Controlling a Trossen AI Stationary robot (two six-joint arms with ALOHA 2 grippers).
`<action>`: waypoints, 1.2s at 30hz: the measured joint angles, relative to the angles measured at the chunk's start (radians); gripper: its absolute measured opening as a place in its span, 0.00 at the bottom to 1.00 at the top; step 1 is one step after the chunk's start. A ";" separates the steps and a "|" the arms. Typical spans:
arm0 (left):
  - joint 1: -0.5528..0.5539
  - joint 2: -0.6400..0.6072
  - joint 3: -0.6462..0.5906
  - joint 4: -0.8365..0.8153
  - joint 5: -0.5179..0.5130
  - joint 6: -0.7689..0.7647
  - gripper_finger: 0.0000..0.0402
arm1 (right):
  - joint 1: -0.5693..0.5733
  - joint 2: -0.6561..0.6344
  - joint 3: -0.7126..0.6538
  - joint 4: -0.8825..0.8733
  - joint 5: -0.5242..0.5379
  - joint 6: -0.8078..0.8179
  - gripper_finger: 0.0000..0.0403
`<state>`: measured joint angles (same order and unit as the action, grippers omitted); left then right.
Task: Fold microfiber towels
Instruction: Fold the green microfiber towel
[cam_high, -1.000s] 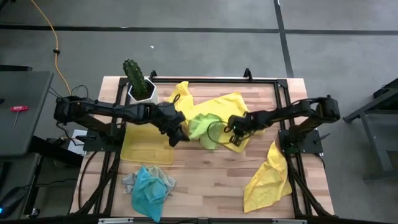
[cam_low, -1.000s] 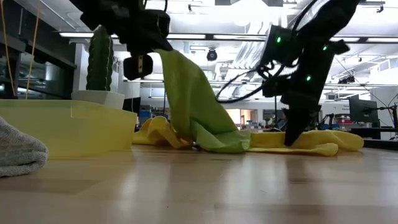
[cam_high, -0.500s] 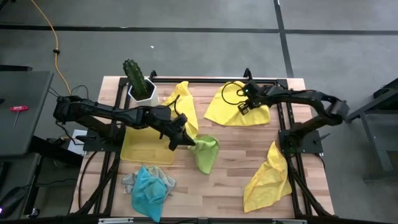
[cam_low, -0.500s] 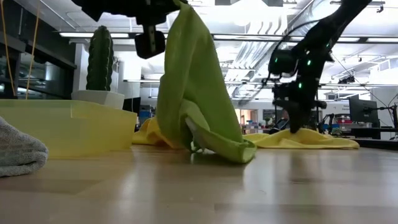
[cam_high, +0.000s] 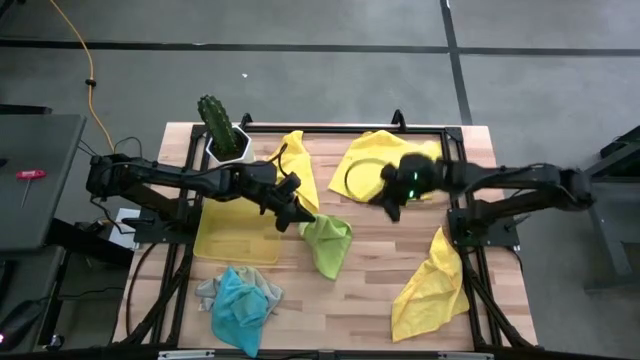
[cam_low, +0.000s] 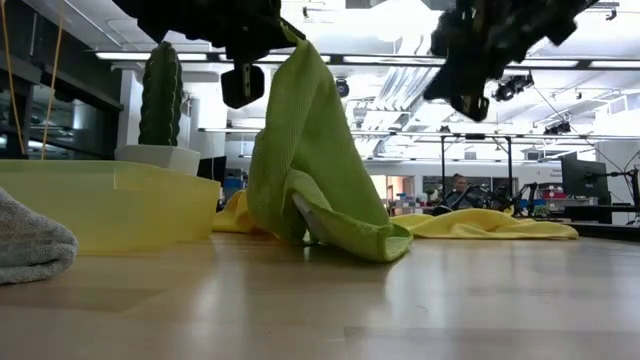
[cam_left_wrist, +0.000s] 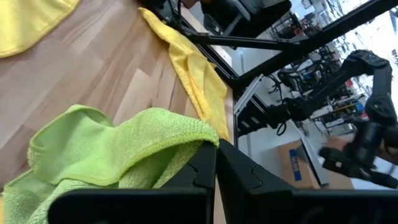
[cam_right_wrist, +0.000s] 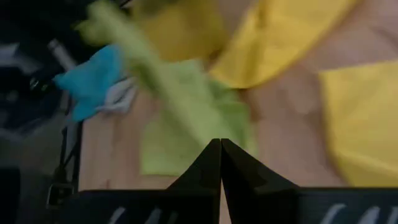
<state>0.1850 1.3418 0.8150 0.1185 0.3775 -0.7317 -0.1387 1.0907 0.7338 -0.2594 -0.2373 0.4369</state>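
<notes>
Tabletop (cam_high: 370, 290): pale wood planks inside a black frame, cloths scattered across it, bare boards in the middle and toward the near edge.
Yellow tray (cam_high: 232, 240): rigid, translucent, on the left side, just beside the lifted cloth.
Yellow towels: one spread at the far right (cam_high: 375, 165), one bunched at the far middle (cam_high: 297, 165), one draped over the right near edge (cam_high: 432, 285).
Lime green towel (cam_high: 328, 240): mid-tabletop, one corner hoisted, the rest trailing in a crumpled fold on the wood; in the low view a tent shape (cam_low: 315, 150) hanging from above.
Turquoise and grey towels (cam_high: 238, 300): heaped together at the near left.
Cactus pot (cam_high: 222, 130): far left corner, well apart from the work.
Left gripper (cam_high: 296, 215): above the lime cloth, fingers (cam_left_wrist: 205, 168) pressed together, pinching a raised fold of it.
Right gripper (cam_high: 392, 203): raised over the right half, between the spread yellow towel and the lime cloth, fingers (cam_right_wrist: 219, 163) closed on nothing.
Step in hand, as judged: lifting the lime cloth to lay it flat; best lifted until the trailing fold clears the wood, then a second corner taken by the right gripper.
Room to move: open boards toward the near middle; tray wall and draped yellow towel the edges to mind.
</notes>
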 joint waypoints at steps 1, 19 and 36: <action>0.000 0.000 0.000 -0.002 0.000 0.002 0.00 | 0.058 0.016 0.000 0.025 0.046 0.016 0.01; 0.000 0.000 0.000 -0.085 -0.051 0.036 0.00 | 0.471 0.606 0.229 0.239 0.180 -0.006 0.44; 0.000 0.000 0.000 -0.110 -0.047 0.073 0.00 | 0.505 0.910 0.533 -0.011 0.210 -0.027 0.45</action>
<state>0.1849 1.3418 0.8150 0.0085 0.3302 -0.6582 0.3664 2.0006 1.2666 -0.2706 -0.0275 0.4102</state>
